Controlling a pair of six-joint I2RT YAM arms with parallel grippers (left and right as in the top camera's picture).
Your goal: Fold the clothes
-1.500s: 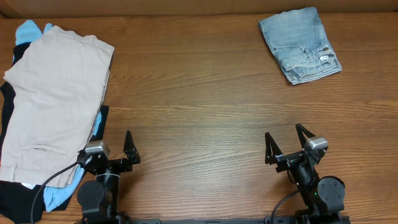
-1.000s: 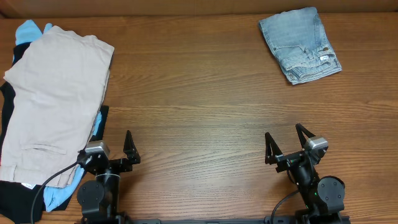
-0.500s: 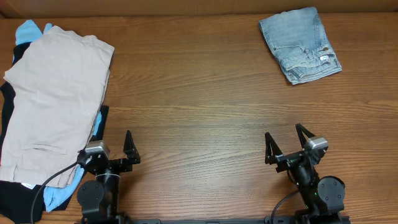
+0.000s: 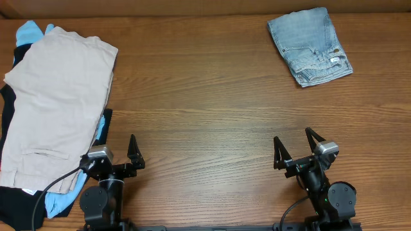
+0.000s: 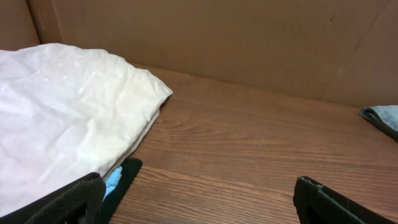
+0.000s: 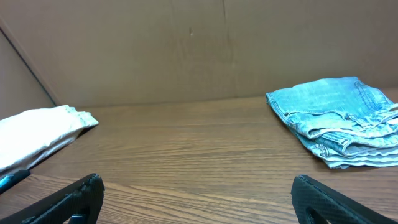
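- 1 pair of beige trousers [image 4: 54, 106]
- 1 folded pale denim piece [image 4: 309, 46]
- 1 light-blue garment [image 4: 29, 31]
- 1 black garment [image 4: 11, 204]
- 2 pincers total: left pincer [image 5: 199, 202], right pincer [image 6: 199, 196]

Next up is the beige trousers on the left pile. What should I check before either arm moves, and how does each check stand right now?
1. Left gripper open and empty: ok.
2. Right gripper open and empty: ok.
3. Beige trousers on top of the pile, nothing covering them: ok.
4. Trousers separate from other clothes: not ok; they lie over a black garment and a light-blue garment.
5. Bare table in the middle to fold on: ok.
6. Folded denim out of the way at the far right: ok.
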